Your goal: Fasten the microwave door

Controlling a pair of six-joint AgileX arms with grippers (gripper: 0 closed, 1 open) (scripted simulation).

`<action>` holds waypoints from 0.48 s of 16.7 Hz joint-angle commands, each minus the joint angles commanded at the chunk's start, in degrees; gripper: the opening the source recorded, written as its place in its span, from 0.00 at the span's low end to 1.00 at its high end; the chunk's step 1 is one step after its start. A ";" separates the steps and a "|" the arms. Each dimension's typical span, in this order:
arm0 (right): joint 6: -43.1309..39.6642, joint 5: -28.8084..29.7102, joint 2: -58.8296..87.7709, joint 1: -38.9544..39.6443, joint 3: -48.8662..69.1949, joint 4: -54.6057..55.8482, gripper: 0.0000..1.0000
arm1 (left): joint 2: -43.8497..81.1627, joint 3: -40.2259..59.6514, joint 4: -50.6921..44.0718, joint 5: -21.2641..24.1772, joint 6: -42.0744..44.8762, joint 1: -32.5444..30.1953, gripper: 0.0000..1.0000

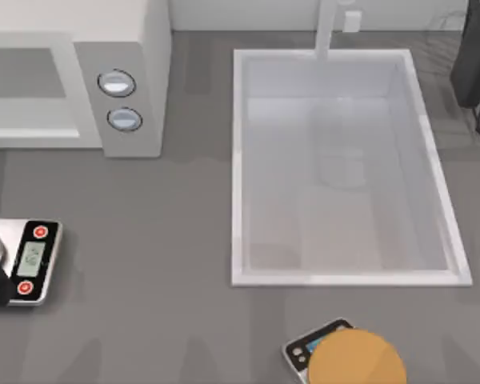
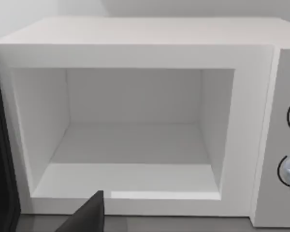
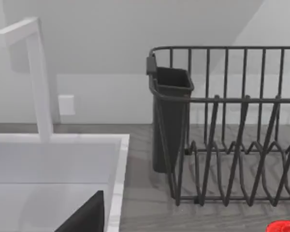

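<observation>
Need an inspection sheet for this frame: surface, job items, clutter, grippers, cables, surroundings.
Surface: grey counter with a white sink set into it.
Job's things: microwave at the top view's far left; its cavity stands open and bare. A dark edge at the left wrist view's border may be the door.
Clutter: silver scale near left; orange disc over a small device near the front edge; red object by the rack.
Grippers: left faces the microwave; right faces sink and rack; jaws not readable.
Cables: nothing seen.
Surroundings: tap, dark dish rack, white wall.
</observation>
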 joint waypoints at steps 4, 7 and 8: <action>0.00 0.00 0.00 0.00 0.00 0.00 1.00 | 0.00 0.00 0.00 0.00 0.00 0.00 0.77; 0.00 0.00 0.00 0.00 0.00 0.00 1.00 | 0.00 0.00 0.00 0.00 0.00 0.00 0.55; 0.00 0.00 0.00 0.00 0.00 0.00 1.00 | 0.00 0.00 0.00 0.00 0.00 0.00 0.47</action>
